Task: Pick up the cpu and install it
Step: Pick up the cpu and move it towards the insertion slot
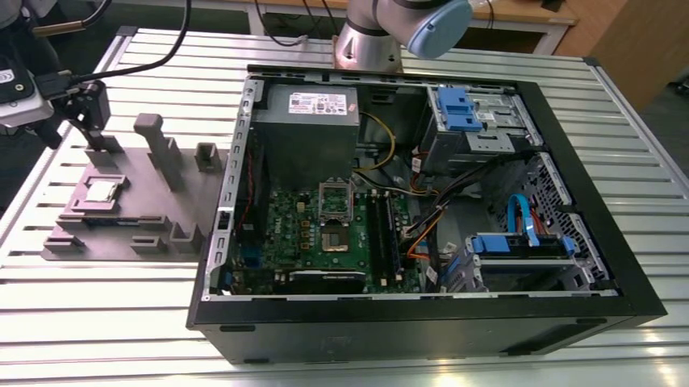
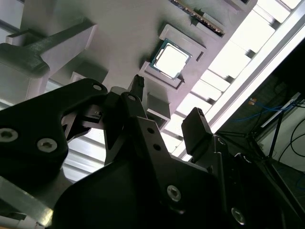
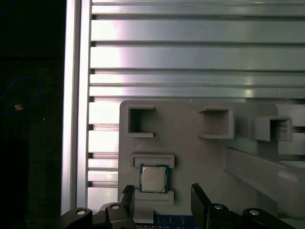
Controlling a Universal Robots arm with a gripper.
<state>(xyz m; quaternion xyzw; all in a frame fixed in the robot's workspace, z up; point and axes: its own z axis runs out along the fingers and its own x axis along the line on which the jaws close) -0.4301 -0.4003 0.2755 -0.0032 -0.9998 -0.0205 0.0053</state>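
Observation:
The cpu is a small silver square lying flat in a recess of the mauve-grey tray at the exterior view's left. My gripper hovers above that tray, open, with nothing between its fingers. In the first wrist view the cpu lies just beyond the gripper, between the lines of the two black fingertips and apart from them. In the second wrist view the cpu gleams past the gripper. The metal socket frame sits on the green motherboard inside the case.
The open black computer case fills the middle of the slatted metal table. It holds a grey power-supply box, blue drive brackets and loose cables. Tall posts rise from the tray near the gripper. The arm's base stands behind.

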